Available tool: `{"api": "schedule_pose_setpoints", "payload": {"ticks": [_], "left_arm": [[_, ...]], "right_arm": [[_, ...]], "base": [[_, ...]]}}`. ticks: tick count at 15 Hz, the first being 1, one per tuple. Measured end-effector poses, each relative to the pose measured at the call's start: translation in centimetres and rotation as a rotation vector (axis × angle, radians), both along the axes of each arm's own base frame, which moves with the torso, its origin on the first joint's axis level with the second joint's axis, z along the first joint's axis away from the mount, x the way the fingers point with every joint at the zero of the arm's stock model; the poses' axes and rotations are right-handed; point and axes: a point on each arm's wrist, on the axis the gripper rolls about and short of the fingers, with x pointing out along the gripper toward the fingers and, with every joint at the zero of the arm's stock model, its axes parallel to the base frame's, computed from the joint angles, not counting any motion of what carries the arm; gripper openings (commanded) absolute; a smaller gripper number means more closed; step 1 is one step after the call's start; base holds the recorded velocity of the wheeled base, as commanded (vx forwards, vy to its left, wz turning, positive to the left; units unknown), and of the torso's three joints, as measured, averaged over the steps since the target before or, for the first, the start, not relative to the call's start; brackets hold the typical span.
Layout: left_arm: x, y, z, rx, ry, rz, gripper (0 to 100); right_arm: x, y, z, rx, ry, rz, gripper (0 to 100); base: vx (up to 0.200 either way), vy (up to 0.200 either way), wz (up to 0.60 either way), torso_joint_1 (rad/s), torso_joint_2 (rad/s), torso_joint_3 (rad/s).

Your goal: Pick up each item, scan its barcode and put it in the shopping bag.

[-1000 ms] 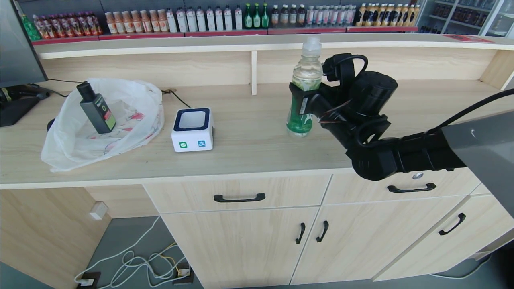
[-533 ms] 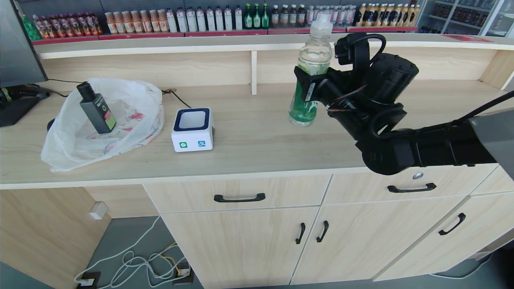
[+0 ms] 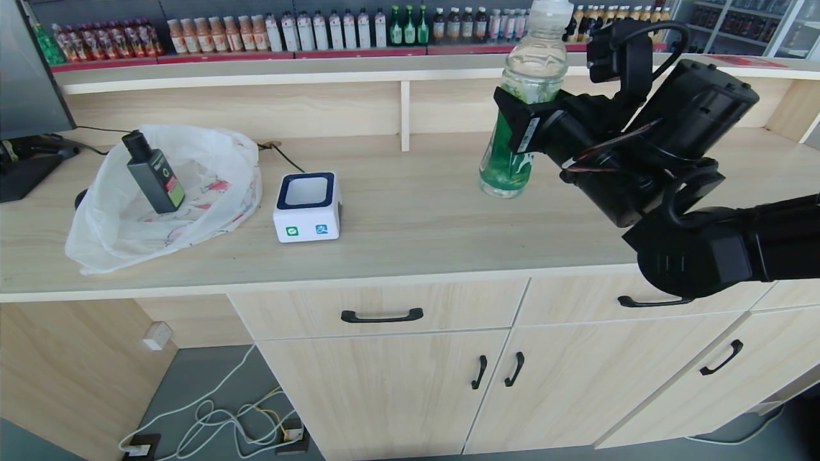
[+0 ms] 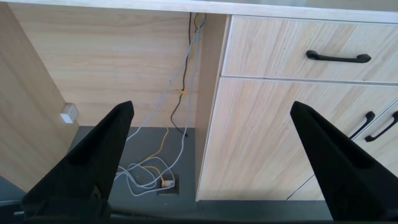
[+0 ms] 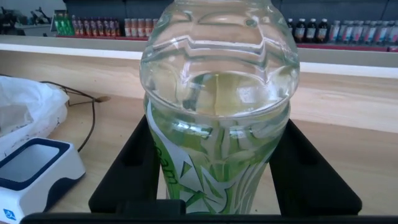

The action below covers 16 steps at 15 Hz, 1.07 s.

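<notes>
Above the counter (image 3: 397, 211), bottle (image 3: 522, 115) upright, clamped in right gripper (image 3: 522, 125)

No word or number is coming out legibly anywhere. The scanner (image 3: 306, 205) is showing two small square icons on its front face, one green and one blue, their symbols too small to make out. The bottle (image 3: 506, 160) is wearing a green and white label (image 5: 205, 168) whose pattern is showing but only a bit of lettering. The dark bottle (image 3: 154, 173) in the bag (image 3: 218, 160) is carrying a round green mark and a red label, both unreadable. A red sign (image 3: 737, 61) is lying on the ledge, its print illegible, as are the labels on the shelf bottles (image 3: 359, 29).
</notes>
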Motion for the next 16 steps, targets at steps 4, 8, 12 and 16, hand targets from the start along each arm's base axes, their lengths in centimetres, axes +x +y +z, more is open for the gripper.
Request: {"api": "schedule_pose_setpoints", "payload": {"ticks": [4,8,12,16], "left_arm": [[0.0,0.0,0.0,0.0,0.0,0.0,100],[0.0,0.0,0.0,0.0,0.0,0.0,100],[0.0,0.0,0.0,0.0,0.0,0.0,100],[0.0,0.0,0.0,0.0,0.0,0.0,100]], "right_arm": [[-2.9,-1.1,0.3,0.014,-0.026,0.012,0],[-5.3,-2.2,-0.7,0.032,-0.077,0.011,0],[-7.2,-3.2,-2.2,0.037,-0.1,0.01,0],[-8.9,-3.7,-3.6,0.033,-0.088,0.029,0]], "base": [[0.0,0.0,0.0,0.0,0.0,0.0],[0.0,0.0,0.0,0.0,0.0,0.0],[0.0,0.0,0.0,0.0,0.0,0.0],[0.0,0.0,0.0,0.0,0.0,0.0]]}}
